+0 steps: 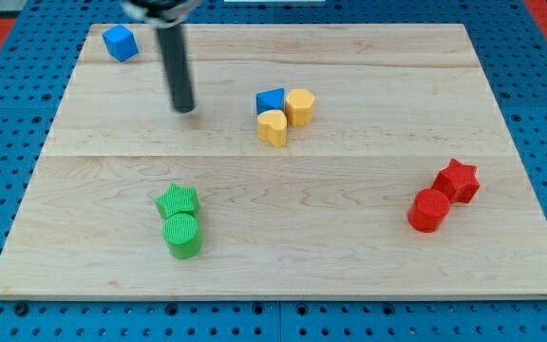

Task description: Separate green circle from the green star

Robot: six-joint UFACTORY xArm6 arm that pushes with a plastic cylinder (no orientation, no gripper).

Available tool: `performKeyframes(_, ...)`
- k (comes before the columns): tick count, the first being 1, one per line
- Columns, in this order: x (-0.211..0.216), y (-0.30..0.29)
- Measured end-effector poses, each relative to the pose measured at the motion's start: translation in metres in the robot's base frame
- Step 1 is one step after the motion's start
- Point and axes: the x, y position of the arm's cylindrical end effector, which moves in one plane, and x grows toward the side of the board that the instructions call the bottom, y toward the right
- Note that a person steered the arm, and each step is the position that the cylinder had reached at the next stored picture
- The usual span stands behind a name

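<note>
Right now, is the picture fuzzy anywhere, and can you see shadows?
In the camera view, the rod's upper part at the view's top is smeared, and my tip is blurred too; the green star and green circle are crisp, casting only faint, soft shadows; no harsh glare on the wooden board.

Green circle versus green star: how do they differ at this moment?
The green circle is a round cylinder; the green star has points. The circle lies nearer the view's bottom, the star just above it, nearer my tip. Both are the same green, ribbed on top, and they touch, so they are not yet separated.
</note>
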Motion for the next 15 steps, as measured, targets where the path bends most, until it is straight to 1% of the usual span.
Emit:
performKeyframes(1,0.024,-0.01)
performKeyframes(2,0.025,-0.004)
performKeyframes(3,0.034,-0.018)
performKeyframes(4,0.095,-0.023)
performKeyframes(5,0.112,-0.023)
performKeyframes(6,0.153,-0.031)
performKeyframes(7,0.171,-0.003)
performKeyframes(8,0.171,0.07)
performKeyframes(9,0.199,0.08)
performKeyframes(10,0.207,0.112)
performKeyframes(11,0.179,0.18)
performKeyframes(12,0.117,0.172)
performKeyframes(13,0.139,0.158)
performKeyframes(14,0.131,0.111)
performKeyframes(15,0.101,0.125)
